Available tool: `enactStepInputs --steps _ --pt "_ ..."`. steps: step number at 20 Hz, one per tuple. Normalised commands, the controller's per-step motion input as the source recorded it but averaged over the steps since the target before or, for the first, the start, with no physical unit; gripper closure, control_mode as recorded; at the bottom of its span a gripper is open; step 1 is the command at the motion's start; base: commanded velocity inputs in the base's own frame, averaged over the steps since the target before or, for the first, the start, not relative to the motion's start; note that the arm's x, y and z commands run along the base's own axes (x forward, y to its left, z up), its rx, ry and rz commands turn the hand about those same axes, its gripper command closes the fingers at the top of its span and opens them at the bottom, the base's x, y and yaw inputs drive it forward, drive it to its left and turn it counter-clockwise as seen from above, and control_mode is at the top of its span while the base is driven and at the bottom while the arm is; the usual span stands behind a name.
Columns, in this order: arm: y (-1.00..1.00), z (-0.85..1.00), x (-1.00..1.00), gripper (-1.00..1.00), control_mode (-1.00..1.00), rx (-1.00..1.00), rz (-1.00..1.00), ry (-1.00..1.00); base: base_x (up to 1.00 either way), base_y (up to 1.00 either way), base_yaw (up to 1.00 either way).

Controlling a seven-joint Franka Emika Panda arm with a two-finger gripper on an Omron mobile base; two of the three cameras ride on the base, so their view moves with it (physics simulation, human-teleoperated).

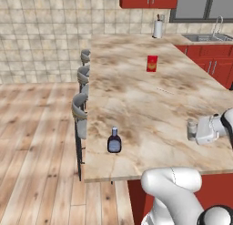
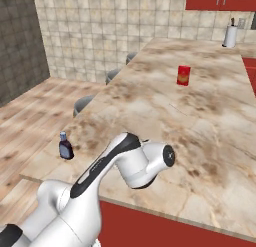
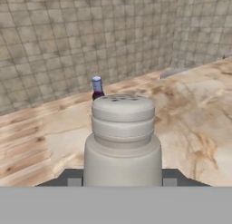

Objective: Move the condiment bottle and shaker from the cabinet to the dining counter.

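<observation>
Red box stands upright on the marble surface, well ahead of the gripper and off to its left. White paper-towel roll upright far beyond the gripper, at the far end near the tiled wall. Sink with faucet set in the far worktop, ahead of the gripper. Grey stools in a row, well left of the gripper. Wood floor further left.

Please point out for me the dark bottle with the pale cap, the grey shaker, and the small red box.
Dark navy flask-like bottle with pale cap (image 1: pixel 114 142): left base view, on its rounded body.
Grey cylindrical shaker (image 3: pixel 123 137): hand view, on its ribbed upper body.
Small red box (image 1: pixel 152 63): left base view, on its front face.
</observation>
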Motion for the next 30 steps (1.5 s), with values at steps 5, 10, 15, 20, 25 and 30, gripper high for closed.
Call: enactStepInputs --steps 5,10,15,20,25,30 --pt "-0.29 -0.25 0.0 1.0 -1.0 0.02 0.0 0.0 0.0 0.0 0.0" --pt "-0.1 -0.18 0.0 1.0 -1.0 0.0 0.0 0.04 0.0 0.0 0.0" --pt "-0.01 -0.27 0.0 1.0 -1.0 0.0 0.0 0.02 0.0 0.0 0.0" --pt "0.0 -0.36 0.04 1.0 -1.0 0.02 -0.01 0.0 0.0 0.0 0.0" --pt "0.0 -0.32 0.23 1.0 -1.0 0.08 -0.03 0.0 0.0 0.0 0.0" --pt "-0.06 -0.13 0.31 1.0 -1.0 0.12 -0.01 0.0 0.0 0.0 0.0"
